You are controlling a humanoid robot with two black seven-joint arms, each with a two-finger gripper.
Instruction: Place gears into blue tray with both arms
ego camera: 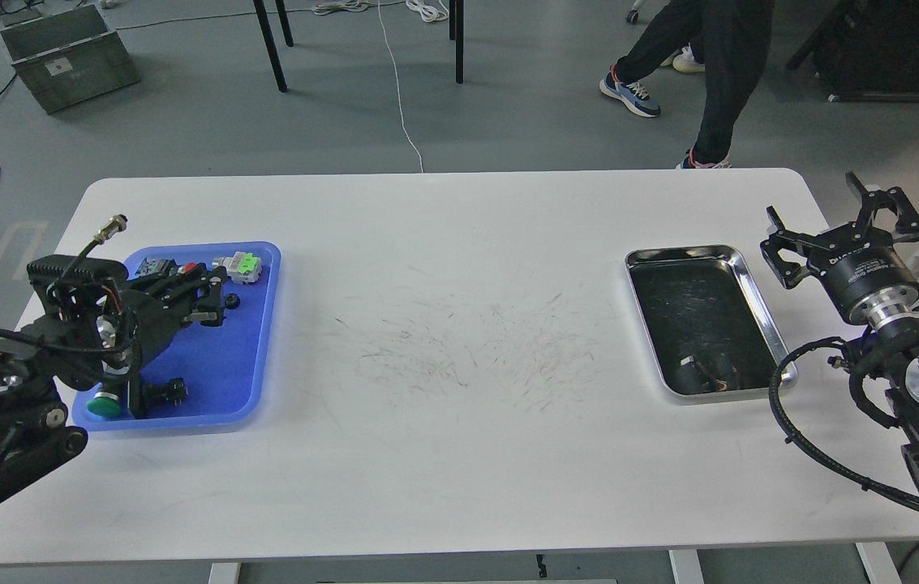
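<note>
From my remote seat, the blue tray (252,369) sits at the left of the frame on the white counter (459,454), and one small black gear (232,302) lies in its upper part, just right of my left pincer (212,304). A grey part with a green top (242,264) and a red-capped piece (191,268) rest along the tray's far rim; a green-capped button (105,405) sits at its near left corner.

The steel tray (759,312) is at the right of the frame. Some dark pieces lie in its near end, too small and dark for me to say whether they are gears.

I judge the gears light, rigid and smooth, likely to roll or skid if nudged. They look best taken across the rim with the fingertips squarely opposed, pressing gently.

My left pincer hangs low over the blue tray, close to the gear. Its fingers merge into the dark wrist, so I cannot tell whether it is clenched or released, nor whether it touches the gear.

My right pincer (832,215) stands off the steel tray's right rim, near the upper right of the frame, fingers spread wide, holding nothing and touching nothing.
</note>
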